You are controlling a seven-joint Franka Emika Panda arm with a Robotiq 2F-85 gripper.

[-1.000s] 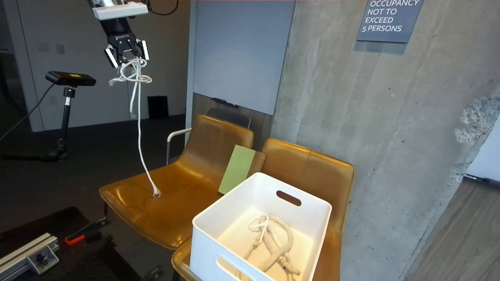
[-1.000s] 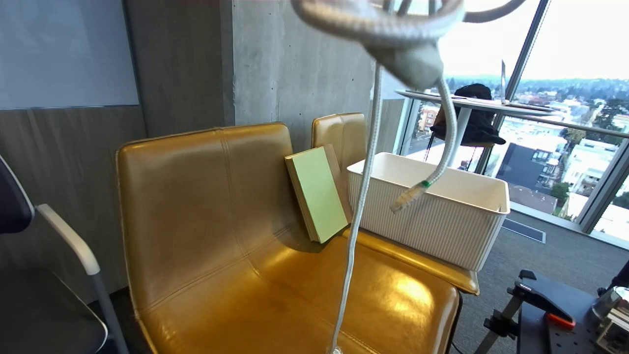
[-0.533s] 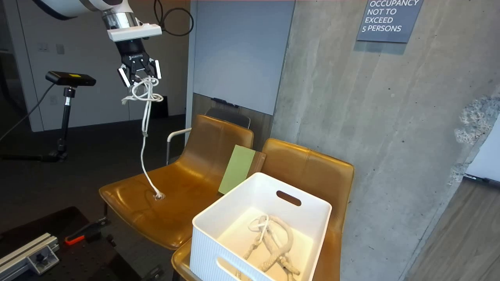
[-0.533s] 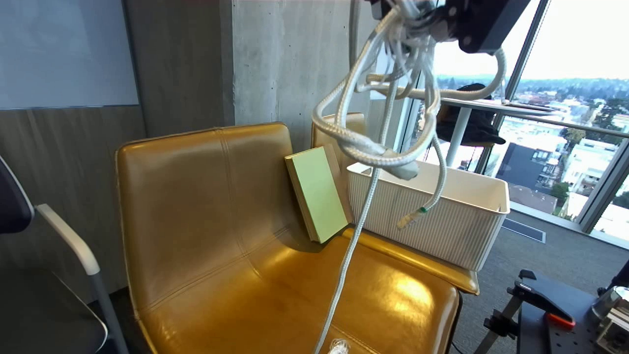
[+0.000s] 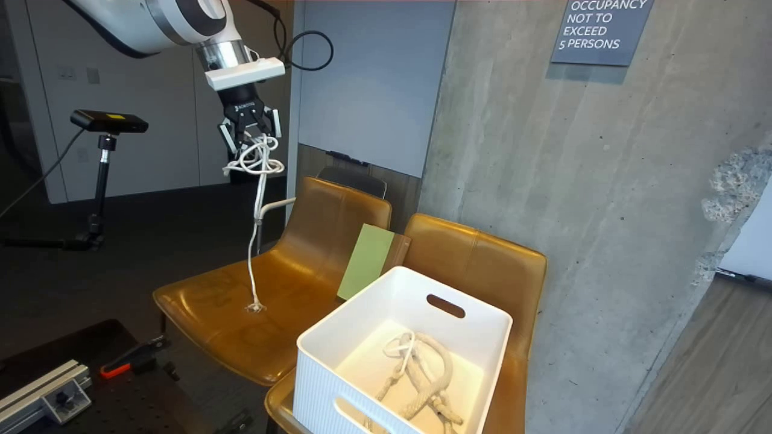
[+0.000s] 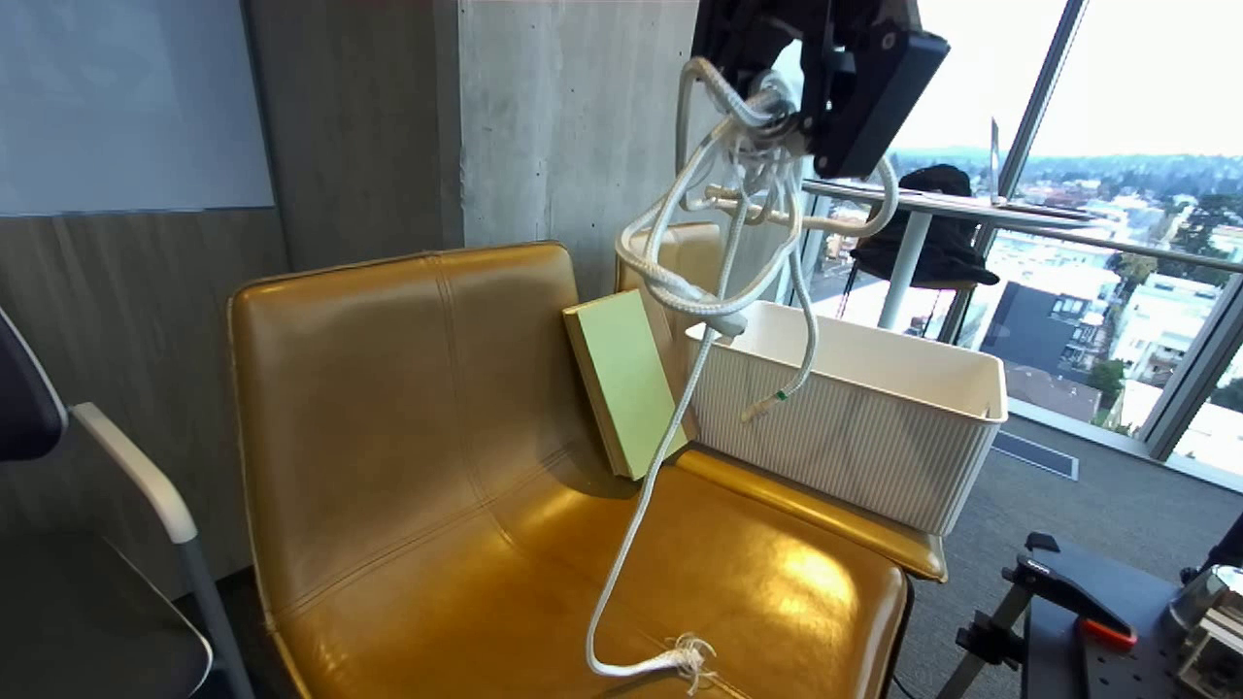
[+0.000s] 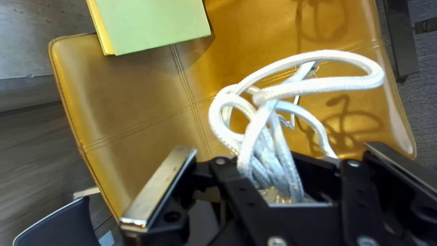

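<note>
White rope [image 7: 269, 150] hangs clamped in the jaws of the downward-pointing gripper [image 5: 256, 143], the arm [image 5: 145, 27] slanting above a brown chair [image 6: 408, 417].

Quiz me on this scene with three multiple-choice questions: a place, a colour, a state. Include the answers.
1. Where does the white bin stand?
A) On the floor
B) On a tan chair
C) On a round table

2. What colour is the front of the tilted book-like object?
A) Green
B) Red
C) Blue

3. What state is the end effector in?
A) Open and empty
B) Closed on the bin
C) Closed on white rope

1: B, it sits on a seat in both exterior views.
2: A, the green front shows in all three views.
3: C, rope is bunched in its grip.
</note>
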